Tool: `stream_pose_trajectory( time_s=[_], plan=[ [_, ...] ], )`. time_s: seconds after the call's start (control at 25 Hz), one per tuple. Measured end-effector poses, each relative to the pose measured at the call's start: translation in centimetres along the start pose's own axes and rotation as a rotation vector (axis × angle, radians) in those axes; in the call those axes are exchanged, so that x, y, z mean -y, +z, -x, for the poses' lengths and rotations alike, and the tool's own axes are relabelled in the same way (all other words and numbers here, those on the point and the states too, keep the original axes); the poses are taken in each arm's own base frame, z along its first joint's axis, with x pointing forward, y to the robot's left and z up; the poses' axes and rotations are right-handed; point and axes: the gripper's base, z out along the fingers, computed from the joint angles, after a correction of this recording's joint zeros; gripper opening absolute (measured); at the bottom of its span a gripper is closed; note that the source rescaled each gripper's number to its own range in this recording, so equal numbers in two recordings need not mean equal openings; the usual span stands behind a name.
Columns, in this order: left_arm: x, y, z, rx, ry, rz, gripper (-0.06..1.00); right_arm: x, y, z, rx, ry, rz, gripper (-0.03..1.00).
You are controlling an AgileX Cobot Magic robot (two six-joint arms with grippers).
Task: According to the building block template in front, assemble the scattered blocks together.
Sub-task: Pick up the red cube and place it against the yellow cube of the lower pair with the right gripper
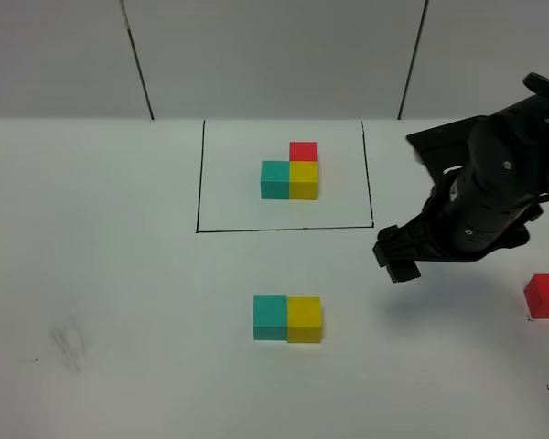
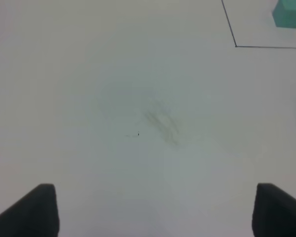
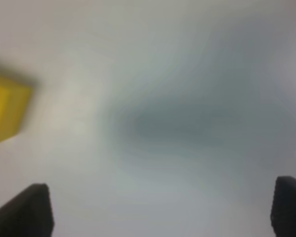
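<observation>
White bench (image 1: 119,274) all round; the template (image 1: 290,171) sits framed at the far middle, red behind yellow, teal beside yellow; the loose teal cube (image 1: 269,317) and yellow cube (image 1: 304,318) touch at the near middle; the red cube (image 1: 545,295) lies alone by the right edge, off to the right of the right gripper (image 1: 398,261), which hangs spread and empty; the left gripper (image 2: 153,212), likewise spread and empty, is over the near left, so the right arm is nearer the red cube.

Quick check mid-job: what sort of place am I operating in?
Probably a lab or test bench for robot trials: a bare white table backed by plain white wall panels, with a black-outlined block template and loose cubes laid out on it.
</observation>
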Motion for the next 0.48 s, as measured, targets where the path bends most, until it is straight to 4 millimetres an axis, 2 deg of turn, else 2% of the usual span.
stream_pose_trajectory(
  time_s=[0.16, 0.48],
  plan=[
    [0.0, 0.0, 0.0, 0.000, 0.000, 0.000, 0.95, 2.4, -0.6, 0.0, 0.031, 0.100, -0.083, 0.83],
    [0.0, 0.0, 0.0, 0.000, 0.000, 0.000, 0.95, 8.3, -0.5, -0.1, 0.027, 0.285, -0.170, 0.83]
  ],
)
